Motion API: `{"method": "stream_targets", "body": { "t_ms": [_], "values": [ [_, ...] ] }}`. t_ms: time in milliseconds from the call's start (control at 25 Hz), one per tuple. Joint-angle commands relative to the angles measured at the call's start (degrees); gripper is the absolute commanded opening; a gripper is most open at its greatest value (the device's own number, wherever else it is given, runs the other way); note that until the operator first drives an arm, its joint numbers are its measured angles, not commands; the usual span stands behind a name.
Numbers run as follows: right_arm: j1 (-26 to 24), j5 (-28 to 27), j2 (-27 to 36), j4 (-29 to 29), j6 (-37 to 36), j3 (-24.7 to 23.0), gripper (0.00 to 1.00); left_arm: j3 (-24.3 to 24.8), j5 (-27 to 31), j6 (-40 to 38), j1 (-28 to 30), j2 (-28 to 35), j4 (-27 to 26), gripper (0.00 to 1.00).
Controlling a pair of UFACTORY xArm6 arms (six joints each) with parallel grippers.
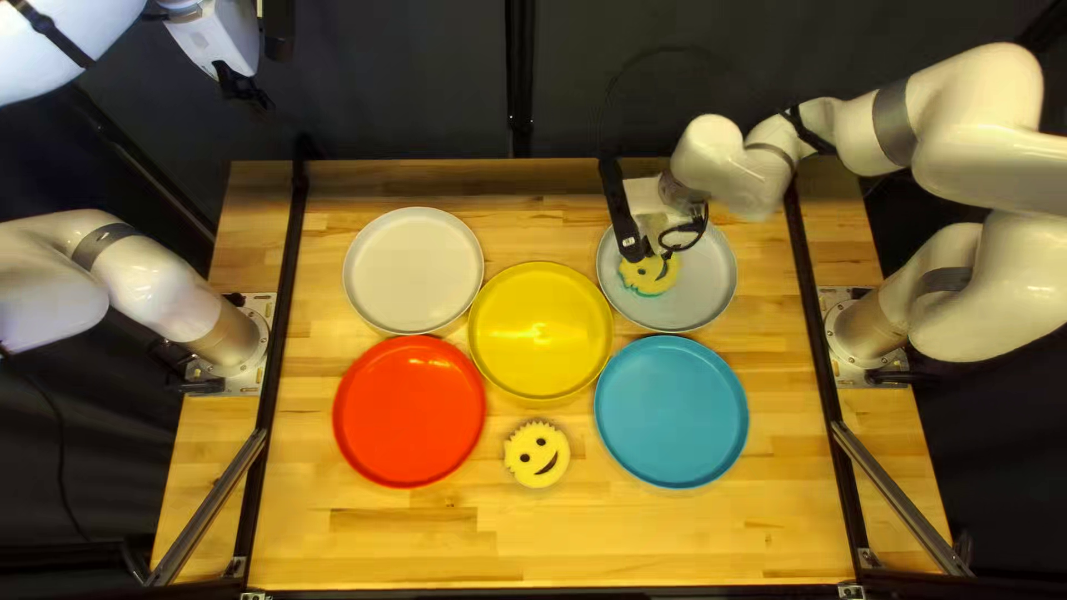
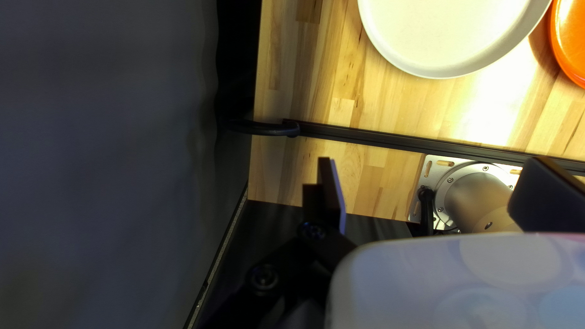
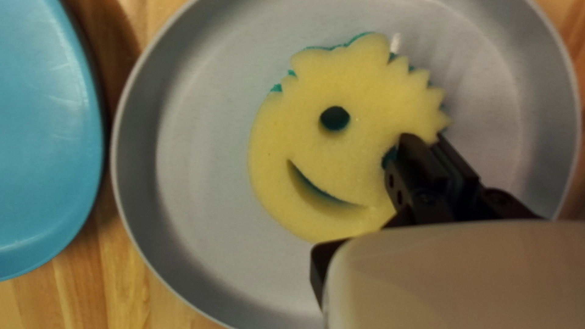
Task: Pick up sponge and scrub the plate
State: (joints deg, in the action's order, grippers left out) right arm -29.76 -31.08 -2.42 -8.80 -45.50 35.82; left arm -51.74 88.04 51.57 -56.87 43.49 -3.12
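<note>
Right gripper: clamped on sponge near its edge | sponge: on gray plate | left gripper: fingers apart, empty | risk: the off-centre pinch could let the sponge twist loose or tear under scrubbing drag; heavy pressure could skid the gray plate.

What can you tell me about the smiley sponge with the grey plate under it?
The sponge is a yellow, foam-like disc with a teal layer beneath. One side is smooth and round, the other jagged like hair. It has a curved mouth slit and two eye holes, one partly hidden. My right tool pinches its jagged edge beside that eye, over the grey plate. I can't tell whether it lies flat.
</note>
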Motion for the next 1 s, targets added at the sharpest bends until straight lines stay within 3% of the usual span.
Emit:
{"method": "stream_targets", "body": {
  "t_ms": [40, 400, 640, 1000],
  "values": [
    [-2.2, -1.7, -0.6, 0.2, -1.2, 1.7, 0.0, 0.0, 0.0, 0.0, 0.0, 0.0, 0.0, 1.0],
    [3.2, -1.0, 0.9, -0.3, 2.8, -0.4, 0.0, 0.0, 0.0, 0.0, 0.0, 0.0, 0.0, 1.0],
    [8.3, -5.5, 2.6, -0.8, 6.1, 0.4, 0.0, 0.0, 0.0, 0.0, 0.0, 0.0, 0.0, 1.0],
    [11.1, -10.0, 8.6, -0.6, 8.5, -0.4, 0.0, 0.0, 0.0, 0.0, 0.0, 0.0, 0.0, 1.0]
  ]
}}
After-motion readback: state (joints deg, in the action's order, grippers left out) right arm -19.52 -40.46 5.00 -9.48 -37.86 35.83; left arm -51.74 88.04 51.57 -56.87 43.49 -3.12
